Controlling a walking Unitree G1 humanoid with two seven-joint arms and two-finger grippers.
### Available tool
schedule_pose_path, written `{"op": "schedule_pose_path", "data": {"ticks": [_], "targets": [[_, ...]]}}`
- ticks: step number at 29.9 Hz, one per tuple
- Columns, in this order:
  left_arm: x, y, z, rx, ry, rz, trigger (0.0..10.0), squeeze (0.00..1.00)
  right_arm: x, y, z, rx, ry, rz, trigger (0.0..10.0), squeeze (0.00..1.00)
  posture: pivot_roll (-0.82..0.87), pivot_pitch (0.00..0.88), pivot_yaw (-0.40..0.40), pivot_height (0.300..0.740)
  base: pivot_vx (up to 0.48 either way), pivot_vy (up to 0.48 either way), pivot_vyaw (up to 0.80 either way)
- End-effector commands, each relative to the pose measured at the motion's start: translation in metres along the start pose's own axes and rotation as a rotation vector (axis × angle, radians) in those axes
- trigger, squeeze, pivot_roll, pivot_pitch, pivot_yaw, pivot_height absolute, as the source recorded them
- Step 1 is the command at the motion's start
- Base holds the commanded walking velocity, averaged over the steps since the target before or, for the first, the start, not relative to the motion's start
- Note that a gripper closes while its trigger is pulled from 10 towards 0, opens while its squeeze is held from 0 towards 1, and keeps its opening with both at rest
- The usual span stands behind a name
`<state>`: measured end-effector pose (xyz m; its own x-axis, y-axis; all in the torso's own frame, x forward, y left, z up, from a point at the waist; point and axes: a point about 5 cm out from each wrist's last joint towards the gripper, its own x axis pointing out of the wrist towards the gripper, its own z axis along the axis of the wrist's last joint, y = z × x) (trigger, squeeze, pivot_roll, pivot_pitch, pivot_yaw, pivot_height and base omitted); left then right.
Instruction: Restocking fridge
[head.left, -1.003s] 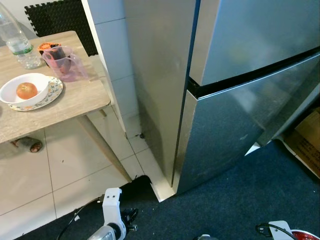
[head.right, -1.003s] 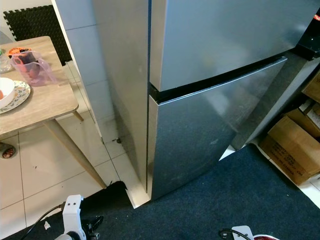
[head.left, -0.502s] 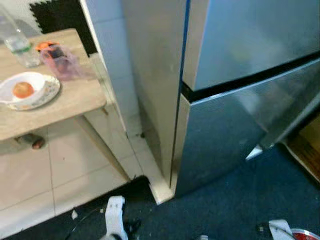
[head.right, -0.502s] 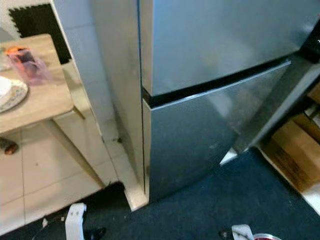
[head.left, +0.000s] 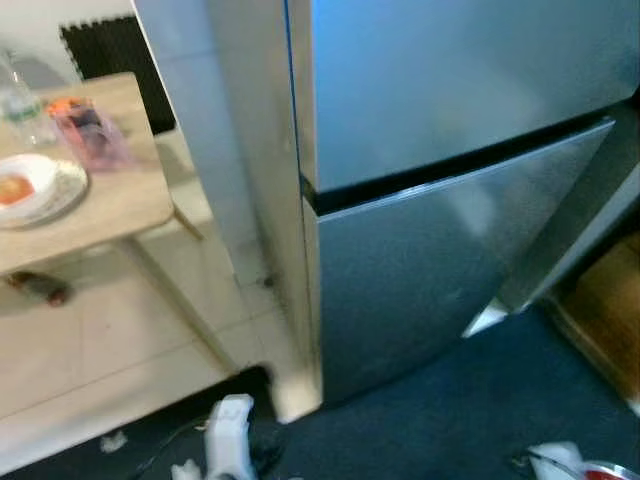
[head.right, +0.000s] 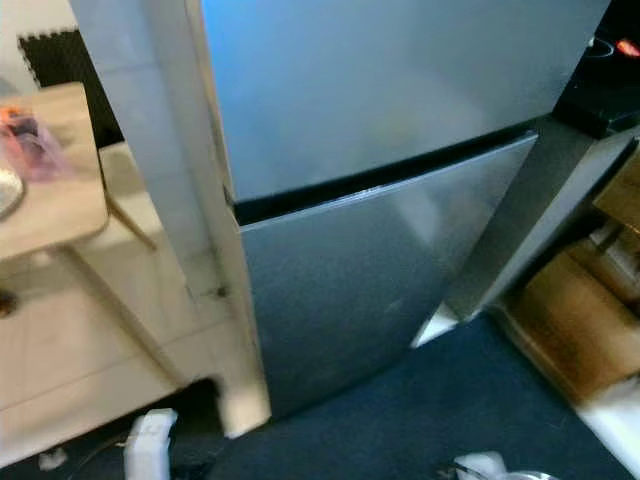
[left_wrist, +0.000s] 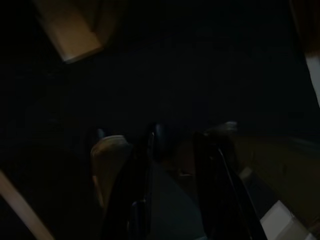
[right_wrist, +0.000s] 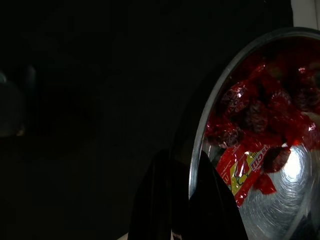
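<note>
The steel fridge (head.left: 440, 130) stands before me with its upper door and lower door (head.left: 420, 280) both closed, a black gap between them. My right gripper (right_wrist: 186, 167) is shut on the rim of a metal bowl (right_wrist: 280, 200) holding red-wrapped sweets (right_wrist: 260, 120); the bowl's red edge (head.left: 606, 470) peeks in low at the right of the head views. In the dark left wrist view my left gripper (left_wrist: 176, 150) hangs low with its two fingers apart and nothing between them. Its white wrist (head.left: 228, 440) sits at the lower left.
A wooden table (head.left: 120, 205) stands left of the fridge with a white bowl holding an orange fruit (head.left: 22, 188), a pink jug (head.left: 90, 135) and a water bottle (head.left: 20, 100). Cardboard boxes (head.right: 570, 320) sit at the right. A dark blue carpet (head.left: 450, 420) lies before the fridge.
The whole picture has shifted and blurred: the camera has swung right, so the fridge front faces me more squarely and the table has slid left. No object has moved.
</note>
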<state>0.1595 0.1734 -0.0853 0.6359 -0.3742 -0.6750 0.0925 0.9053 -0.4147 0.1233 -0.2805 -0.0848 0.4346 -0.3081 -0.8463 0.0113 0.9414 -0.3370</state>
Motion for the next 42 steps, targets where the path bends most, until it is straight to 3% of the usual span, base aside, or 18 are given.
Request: {"op": "schedule_pose_path", "data": {"ticks": [1, 11, 13, 15, 18, 19, 20, 21, 22, 27, 29, 30, 31, 32, 34, 37, 40, 42], "targets": [[-0.002, 0.004, -0.003, -0.022, 0.002, 0.031, 10.0, 0.00, -0.001, -0.004, -0.007, -0.022, 0.023, -0.012, 10.0, 0.00, -0.02, 0.093, -0.007, 0.740, 0.000, 0.000, 0.00], [-0.007, 0.017, 0.010, -0.042, -0.058, 0.097, 10.0, 0.00, -0.001, -0.005, -0.007, -0.024, 0.025, -0.010, 10.0, 0.00, -0.02, 0.093, -0.005, 0.740, 0.000, 0.000, 0.00], [-0.009, 0.026, 0.027, -0.065, -0.138, 0.130, 10.0, 0.00, -0.001, -0.005, -0.007, -0.026, 0.025, -0.010, 10.0, 0.00, -0.02, 0.094, -0.007, 0.740, 0.000, 0.000, 0.00], [-0.009, 0.026, 0.027, -0.065, -0.138, 0.130, 10.0, 0.00, -0.001, -0.005, -0.007, -0.026, 0.025, -0.010, 10.0, 0.00, -0.02, 0.094, -0.007, 0.740, 0.000, 0.000, 0.00], [-0.011, 0.035, 0.049, -0.097, -0.240, 0.155, 10.0, 0.00, -0.001, -0.005, -0.007, -0.027, 0.024, -0.008, 10.0, 0.00, -0.02, 0.095, -0.009, 0.740, 0.000, 0.000, 0.00], [-0.014, 0.040, 0.065, -0.130, -0.314, 0.146, 10.0, 0.00, -0.001, -0.005, -0.007, -0.030, 0.024, -0.007, 10.0, 0.00, -0.02, 0.095, -0.010, 0.740, 0.000, 0.000, 0.00], [-0.014, 0.040, 0.065, -0.130, -0.314, 0.146, 10.0, 0.00, -0.001, -0.005, -0.007, -0.030, 0.024, -0.007, 10.0, 0.00, -0.02, 0.095, -0.010, 0.740, 0.000, 0.000, 0.00], [-0.018, 0.045, 0.082, -0.158, -0.391, 0.120, 10.0, 0.94, -0.001, -0.006, -0.007, -0.033, 0.024, -0.006, 10.0, 0.00, -0.02, 0.095, -0.010, 0.740, 0.000, 0.000, 0.00], [-0.022, 0.048, 0.098, -0.169, -0.457, 0.076, 10.0, 1.00, -0.001, -0.006, -0.007, -0.036, 0.023, -0.005, 10.0, 0.00, -0.02, 0.095, -0.010, 0.740, 0.000, 0.000, 0.00], [-0.026, 0.051, 0.113, -0.168, -0.514, 0.024, 10.0, 1.00, -0.001, -0.006, -0.007, -0.038, 0.023, -0.004, 10.0, 0.00, -0.02, 0.095, -0.010, 0.740, 0.000, 0.000, 0.00], [-0.037, 0.049, 0.142, -0.178, -0.627, -0.189, 10.0, 1.00, -0.001, -0.006, -0.008, -0.041, 0.027, -0.005, 10.0, 0.00, -0.02, 0.096, -0.008, 0.740, 0.000, 0.000, 0.00], [-0.037, 0.049, 0.142, -0.178, -0.627, -0.189, 10.0, 1.00, -0.001, -0.006, -0.008, -0.041, 0.027, -0.005, 10.0, 0.00, -0.02, 0.096, -0.008, 0.740, 0.000, 0.000, 0.00], [-0.042, 0.047, 0.154, -0.160, -0.666, -0.288, 10.0, 1.00, -0.001, -0.006, -0.009, -0.043, 0.029, -0.005, 10.0, 0.00, -0.02, 0.096, -0.008, 0.740, 0.000, 0.000, 0.00], [-0.047, 0.043, 0.164, -0.120, -0.685, -0.386, 10.0, 1.00, -0.001, -0.006, -0.009, -0.044, 0.030, -0.005, 10.0, 0.00, -0.02, 0.096, -0.008, 0.740, 0.000, 0.000, 0.00], [-0.051, 0.040, 0.171, -0.078, -0.683, -0.451, 10.0, 1.00, -0.002, -0.006, -0.009, -0.044, 0.031, -0.005, 10.0, 0.00, -0.02, 0.096, -0.008, 0.740, 0.000, 0.000, 0.00], [-0.059, 0.026, 0.186, 0.054, -0.621, -0.650, 10.0, 1.00, -0.002, -0.006, -0.010, -0.045, 0.032, -0.006, 10.0, 0.00, -0.02, 0.096, -0.007, 0.740, 0.000, 0.000, 0.00], [-0.060, 0.021, 0.195, 0.111, -0.610, -0.686, 10.0, 1.00, -0.002, -0.007, -0.010, -0.045, 0.032, -0.007, 10.0, 0.00, -0.02, 0.096, -0.007, 0.740, 0.000, 0.000, 0.00], [-0.064, 0.012, 0.214, 0.220, -0.625, -0.710, 10.0, 1.00, -0.002, -0.007, -0.009, -0.045, 0.031, -0.008, 10.0, 0.00, -0.02, 0.096, -0.007, 0.740, 0.000, 0.000, 0.00]]}}
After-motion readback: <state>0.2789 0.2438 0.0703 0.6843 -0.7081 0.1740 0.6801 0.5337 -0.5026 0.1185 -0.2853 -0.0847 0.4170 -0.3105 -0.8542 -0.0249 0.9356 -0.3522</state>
